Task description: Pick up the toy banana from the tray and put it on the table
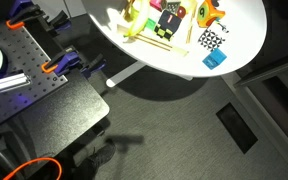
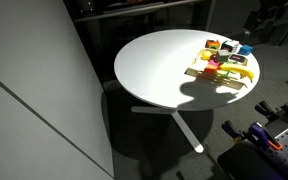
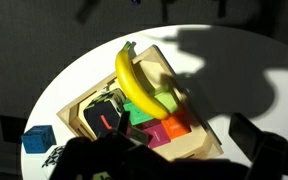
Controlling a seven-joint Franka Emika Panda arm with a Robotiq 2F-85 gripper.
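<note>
The toy banana (image 3: 137, 82) is bright yellow and curved. It lies in the tray (image 3: 200, 146) on top of coloured blocks, and it shows in both exterior views (image 1: 133, 33) (image 2: 240, 72). The pale wood tray (image 1: 162, 43) (image 2: 198, 72) stands on the round white table (image 1: 239, 30) (image 2: 154, 70) (image 3: 224, 55). In the wrist view my gripper (image 3: 184, 162) appears as two dark blurred fingers at the bottom edge. They are spread apart and empty, above the tray's near end and short of the banana. I cannot make out the gripper in the exterior views.
A lime-green toy (image 3: 167, 101), green and orange blocks and a black toy (image 3: 104, 118) share the tray. A blue cube (image 3: 36, 138) (image 1: 215, 60) and a checkered square (image 1: 211, 40) lie beside it. An orange-and-green toy (image 1: 206, 12) is nearby. A dark perforated workbench (image 1: 34, 90) stands off the table.
</note>
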